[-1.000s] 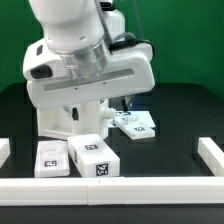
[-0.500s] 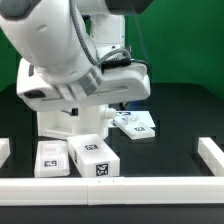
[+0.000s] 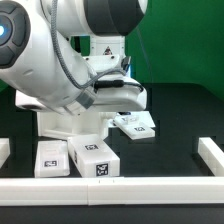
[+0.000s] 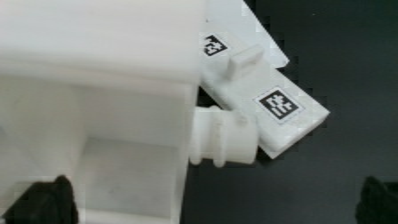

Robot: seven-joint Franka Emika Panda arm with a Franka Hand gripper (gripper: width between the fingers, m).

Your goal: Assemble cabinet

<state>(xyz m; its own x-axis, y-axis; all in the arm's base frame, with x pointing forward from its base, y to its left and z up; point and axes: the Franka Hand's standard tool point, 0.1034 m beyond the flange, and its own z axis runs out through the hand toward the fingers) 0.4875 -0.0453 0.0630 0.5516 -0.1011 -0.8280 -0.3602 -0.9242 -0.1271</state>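
Observation:
The cabinet (image 3: 62,118), a large white box frame, stands on the black table at the exterior view's left, mostly covered by my arm. In the wrist view the cabinet (image 4: 89,110) fills one side of the picture, and a round white peg (image 4: 222,150) juts from its edge. My gripper (image 4: 214,203) is open, with its two dark fingertips (image 4: 43,200) far apart at the picture's edge. One fingertip is over the cabinet's white face and the other over the black table. Nothing is held. In the exterior view the arm hides the fingers.
Two small white tagged blocks (image 3: 52,158) (image 3: 95,157) lie in front of the cabinet. A flat white tagged piece (image 3: 135,124) lies beside it and also shows in the wrist view (image 4: 276,100). A white rail (image 3: 120,186) runs along the front, with a white end piece (image 3: 210,150) at the right.
My arm has swung towards the exterior view's left and its bulk now covers the upper left. The hand has turned over the cabinet. The parts on the table have not moved.

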